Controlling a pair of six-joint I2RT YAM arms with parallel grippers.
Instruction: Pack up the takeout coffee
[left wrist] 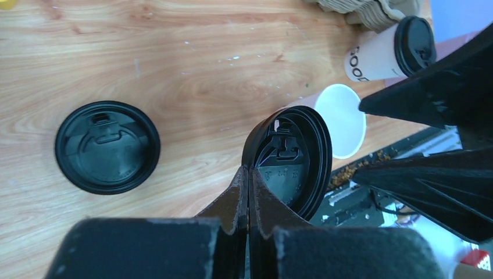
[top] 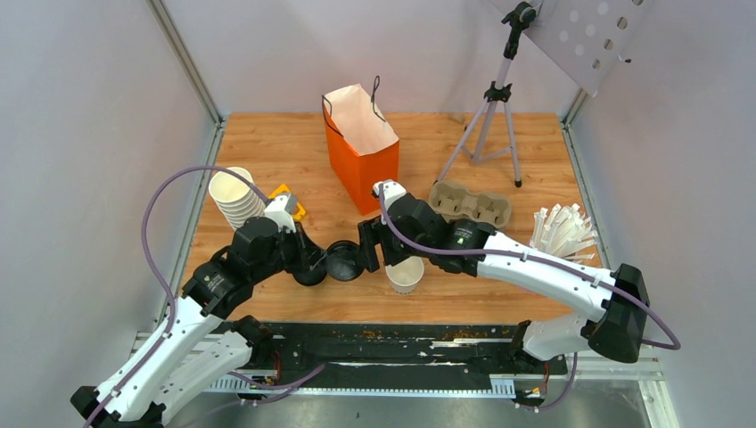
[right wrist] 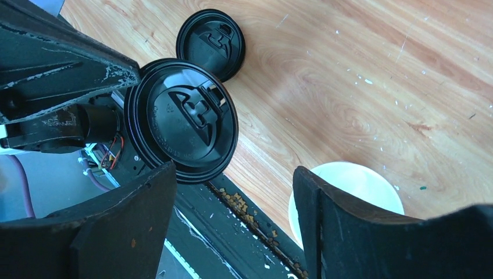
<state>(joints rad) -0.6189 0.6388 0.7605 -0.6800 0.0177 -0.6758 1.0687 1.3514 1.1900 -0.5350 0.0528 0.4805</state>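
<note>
**Lid pinched, cup uncapped**

On the grained wooden table (top: 267, 143), a ribbed stack of lidless white cups (top: 234, 198) sits at 9 o'clock. The left gripper (left wrist: 249, 174), arm bent low, pinches a glossy round black lid (left wrist: 290, 157) by its rim. The right gripper (right wrist: 232, 221) hangs spread beside an open paper cup (top: 405, 274). The lidded takeout coffee (left wrist: 383, 52) stands upright, at 1 o'clock from that lid.

walls (top: 98, 116): plain grey-white | tabletop (top: 267, 152): light wood | tripod (top: 497, 92): far right corner

Bright, even overhead light; tabletop (top: 294, 143) shadows are short and soft. Wrist views show a pale sheen on the wood. Left tool (left wrist: 249, 173) and right tool (right wrist: 234, 172) loom dark and soft-focused up close; the lid (left wrist: 293, 154) glints faintly.
</note>
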